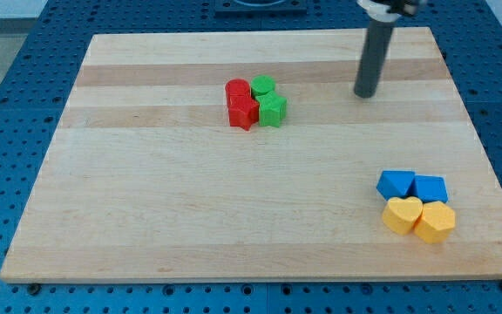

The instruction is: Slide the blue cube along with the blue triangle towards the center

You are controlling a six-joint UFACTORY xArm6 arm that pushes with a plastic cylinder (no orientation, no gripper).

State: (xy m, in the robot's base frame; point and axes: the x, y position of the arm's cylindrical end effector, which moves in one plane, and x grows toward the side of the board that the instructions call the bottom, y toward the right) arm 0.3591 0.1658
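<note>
A blue triangle (pixel 396 184) and a blue cube (pixel 430 187) lie side by side, touching, at the view's lower right of the wooden board (pixel 190 209). My tip (pixel 365 94) rests on the board at the view's upper right, well above the blue blocks and apart from every block. The rod rises from it out of the view's top.
Two yellow blocks, a heart (pixel 402 215) and a hexagon-like one (pixel 435 221), sit right below the blue ones, touching them. Two red blocks (pixel 240 104) and two green blocks (pixel 269 100) cluster at the upper middle. The board's right edge is close to the blue cube.
</note>
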